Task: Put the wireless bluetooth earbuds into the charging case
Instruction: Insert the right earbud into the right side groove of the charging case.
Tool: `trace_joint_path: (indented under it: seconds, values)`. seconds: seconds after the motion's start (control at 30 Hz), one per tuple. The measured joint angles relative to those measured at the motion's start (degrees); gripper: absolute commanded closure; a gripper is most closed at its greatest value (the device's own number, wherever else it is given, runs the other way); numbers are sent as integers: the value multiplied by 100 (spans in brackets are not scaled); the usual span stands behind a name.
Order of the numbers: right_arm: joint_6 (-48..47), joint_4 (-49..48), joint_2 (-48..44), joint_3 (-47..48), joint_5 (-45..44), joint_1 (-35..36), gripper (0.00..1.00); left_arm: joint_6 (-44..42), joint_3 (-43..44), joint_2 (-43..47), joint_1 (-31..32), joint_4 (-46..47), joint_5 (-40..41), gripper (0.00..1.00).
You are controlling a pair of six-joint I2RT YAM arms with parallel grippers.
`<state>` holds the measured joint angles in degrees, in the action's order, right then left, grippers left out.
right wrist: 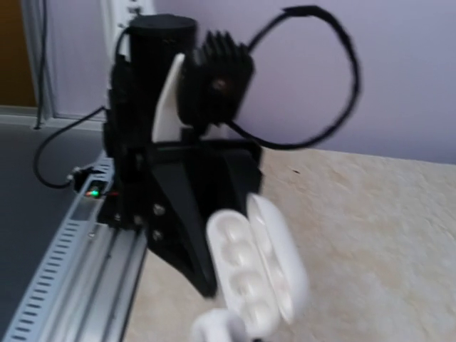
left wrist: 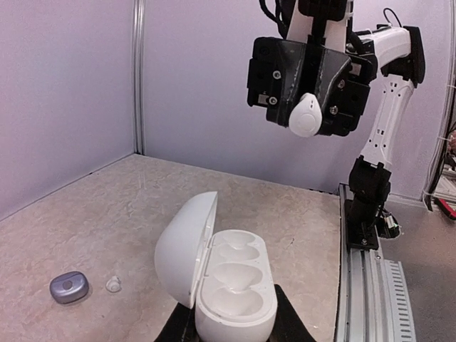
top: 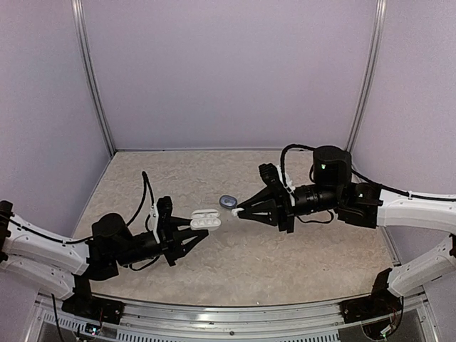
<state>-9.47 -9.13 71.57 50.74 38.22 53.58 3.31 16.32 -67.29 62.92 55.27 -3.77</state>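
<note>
My left gripper [top: 194,226] is shut on the base of a white charging case [left wrist: 229,283] and holds it off the table. Its lid stands open to the left and both sockets are empty. My right gripper [top: 239,212] is shut on a cream-white earbud [left wrist: 306,115]. The left wrist view shows that earbud high above and beyond the case. At the bottom edge of the blurred right wrist view, the earbud [right wrist: 217,329] sits just in front of the open case [right wrist: 256,274]. Another white earbud [left wrist: 112,284] lies on the table.
A small grey pebble-shaped case [left wrist: 69,286] [top: 228,201] lies shut on the table beside the loose bud, between the two grippers. A metal rail [left wrist: 370,285] runs along the table's near edge. Purple walls close in the back and sides.
</note>
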Motion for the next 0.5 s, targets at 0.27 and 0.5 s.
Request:
trace_joint_path:
  seconds: [0.27,0.5]
  values:
    - [-46,87,155,164,-358,599,90,-197,376,-157,280,2,-278,97]
    - [-146,212,221,214,-511,691,89,-361,479,-254,404,-2,-455,97]
